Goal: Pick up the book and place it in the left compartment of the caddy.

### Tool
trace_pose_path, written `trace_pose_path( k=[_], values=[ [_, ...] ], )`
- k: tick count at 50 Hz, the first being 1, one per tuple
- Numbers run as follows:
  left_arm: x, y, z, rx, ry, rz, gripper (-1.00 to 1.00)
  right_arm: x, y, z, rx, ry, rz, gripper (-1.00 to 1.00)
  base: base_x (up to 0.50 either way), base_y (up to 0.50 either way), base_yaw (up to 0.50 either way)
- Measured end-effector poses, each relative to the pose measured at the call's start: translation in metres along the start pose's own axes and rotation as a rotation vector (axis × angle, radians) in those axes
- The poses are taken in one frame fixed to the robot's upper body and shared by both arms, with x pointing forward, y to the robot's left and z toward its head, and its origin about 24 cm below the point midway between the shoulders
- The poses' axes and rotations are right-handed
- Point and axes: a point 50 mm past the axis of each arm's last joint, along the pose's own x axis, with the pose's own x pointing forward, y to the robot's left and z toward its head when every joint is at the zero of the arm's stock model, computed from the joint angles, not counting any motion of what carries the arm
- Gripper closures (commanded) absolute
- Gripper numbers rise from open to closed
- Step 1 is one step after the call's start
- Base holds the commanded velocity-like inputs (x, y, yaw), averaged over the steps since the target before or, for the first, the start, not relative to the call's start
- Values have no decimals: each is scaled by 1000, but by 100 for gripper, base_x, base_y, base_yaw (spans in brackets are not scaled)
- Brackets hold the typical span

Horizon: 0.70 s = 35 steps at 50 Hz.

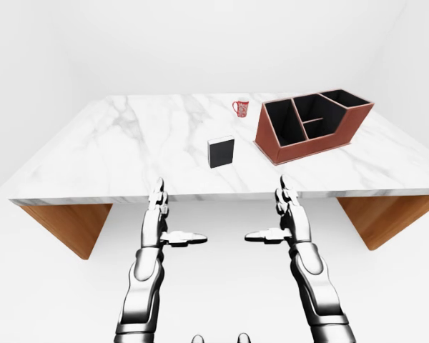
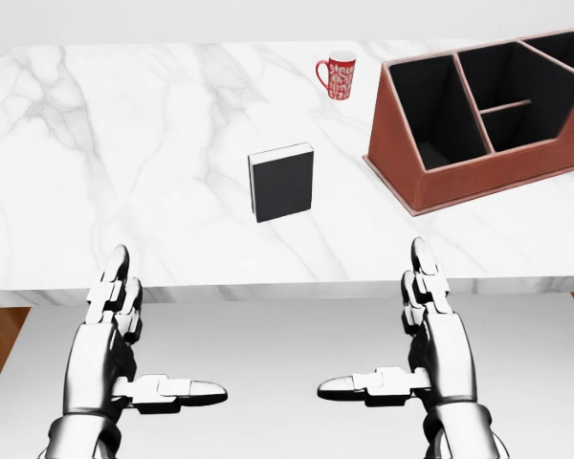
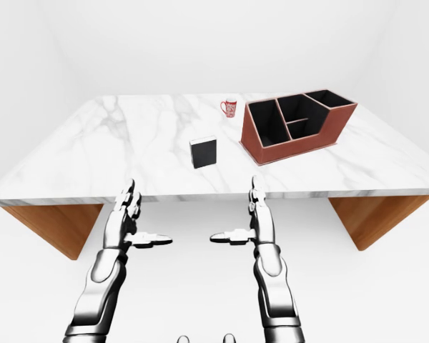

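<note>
**One book, one caddy, one mug, both hands empty**

So the book (image 2: pixel 282 182) is a small black one with a pale strip of page edge along its top. We see it near the middle of the marble table (image 2: pixel 124 143), standing or lying we can't really tell from up here. Nothing is touching it. There's just the one.

To its right in the head view sits one caddy (image 2: pixel 478 172), reddish-brown outside, black inside, well apart from the book. We count four compartments in it: a big one on the left, then three smaller ones further right and up. All of them look dark and we can't spot anything in them.

One red patterned mug (image 2: pixel 340 75) stands above the book in the head view, just off the caddy's upper left corner, not touching it.

Then two hands. Our left hand (image 2: pixel 124 335) and right hand (image 2: pixel 430 335) both hover below the table's near edge, fingers stretched out straight, thumbs pointing inward at each other, holding nothing. Both are well apart from the book.

View differences: the head view is tight, cropping the caddy's right end and showing only a sliver of wood. The eye views show the whole tabletop, both wooden supports (image 1: pixel 71 225) under it, the white room around, and our forearms (image 3: pixel 104 286) down to the bottom edge.
</note>
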Motion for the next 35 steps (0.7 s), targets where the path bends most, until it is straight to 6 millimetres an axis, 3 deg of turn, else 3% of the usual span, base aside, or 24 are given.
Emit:
trace_pose_path(
  k=[23,35],
  values=[
    [-1,7,3,19,-21,13,-100,-1,-9,4,-5,-20,-15,-100,0,0,0],
    [-2,7,5,22,-34,14,-100,-8,-18,22,-12,-84,-45,-100,0,0,0]
  ],
)
